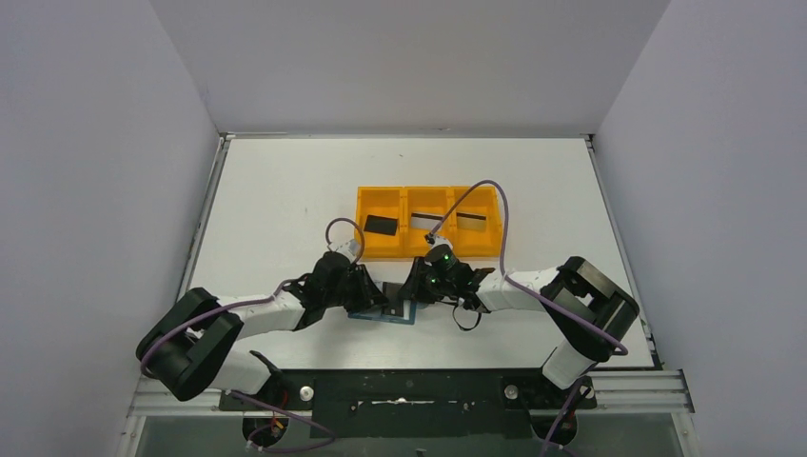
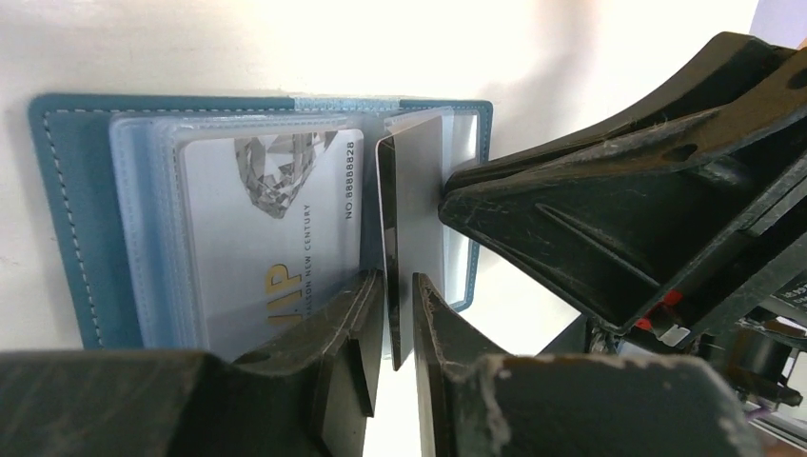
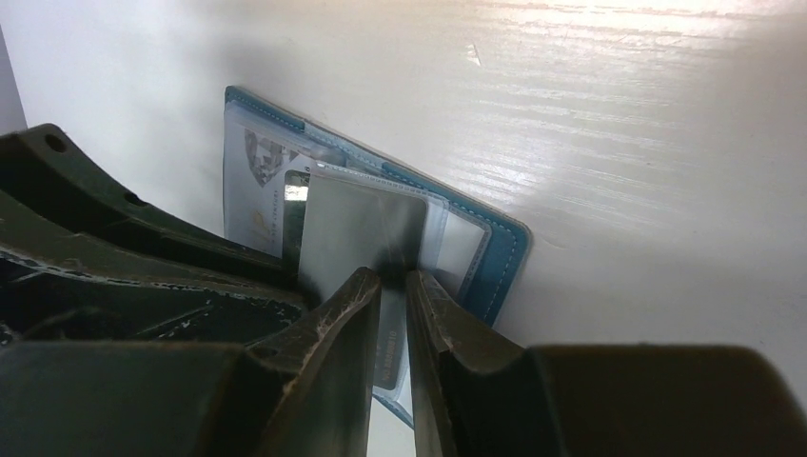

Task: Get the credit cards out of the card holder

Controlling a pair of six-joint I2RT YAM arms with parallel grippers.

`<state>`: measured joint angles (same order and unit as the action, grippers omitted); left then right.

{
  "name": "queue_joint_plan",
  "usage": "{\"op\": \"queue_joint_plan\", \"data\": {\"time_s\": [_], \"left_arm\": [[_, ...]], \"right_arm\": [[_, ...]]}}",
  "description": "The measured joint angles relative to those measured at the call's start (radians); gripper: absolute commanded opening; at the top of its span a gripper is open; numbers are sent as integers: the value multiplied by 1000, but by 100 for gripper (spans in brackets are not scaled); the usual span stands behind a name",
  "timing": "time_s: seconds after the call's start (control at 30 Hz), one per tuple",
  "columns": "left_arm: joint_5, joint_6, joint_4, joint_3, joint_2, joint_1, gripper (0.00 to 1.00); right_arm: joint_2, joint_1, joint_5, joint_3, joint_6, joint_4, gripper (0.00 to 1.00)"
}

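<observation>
The teal card holder (image 1: 400, 318) (image 2: 67, 190) (image 3: 495, 257) lies open on the table between both grippers. A silver credit card (image 2: 276, 219) sits flat in its clear pocket. A grey card in a clear sleeve (image 2: 419, 209) (image 3: 362, 228) stands upright on edge. My right gripper (image 3: 390, 276) (image 1: 411, 295) pinches that sleeve's edge. My left gripper (image 2: 398, 278) (image 1: 373, 303) straddles the card's near end, slightly open, with a slim gap on each side of it.
Just beyond the grippers stands an orange three-compartment tray (image 1: 366, 249). It holds a black card (image 1: 381, 226) on the left and a silver card and a gold card, each with a dark stripe (image 1: 424, 221) (image 1: 471, 222). White walls enclose the table.
</observation>
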<state>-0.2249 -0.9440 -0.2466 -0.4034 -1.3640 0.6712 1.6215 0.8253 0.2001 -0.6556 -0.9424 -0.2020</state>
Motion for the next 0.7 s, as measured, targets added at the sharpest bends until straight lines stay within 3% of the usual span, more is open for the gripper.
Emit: {"op": "queue_joint_plan", "data": {"time_s": [0.2,0.6,0.7], "left_arm": [[-8,-40,-53,25,-14,-1,10],[8,-35,-28,28,41,-26,9],[2,-31,-28,28,42,-27,3]], "right_arm": [[0,0,0,2,-8,-2,20],[0,0,-12,2,-10,6,16],[0,0,-12,2,-10,6,16]]}}
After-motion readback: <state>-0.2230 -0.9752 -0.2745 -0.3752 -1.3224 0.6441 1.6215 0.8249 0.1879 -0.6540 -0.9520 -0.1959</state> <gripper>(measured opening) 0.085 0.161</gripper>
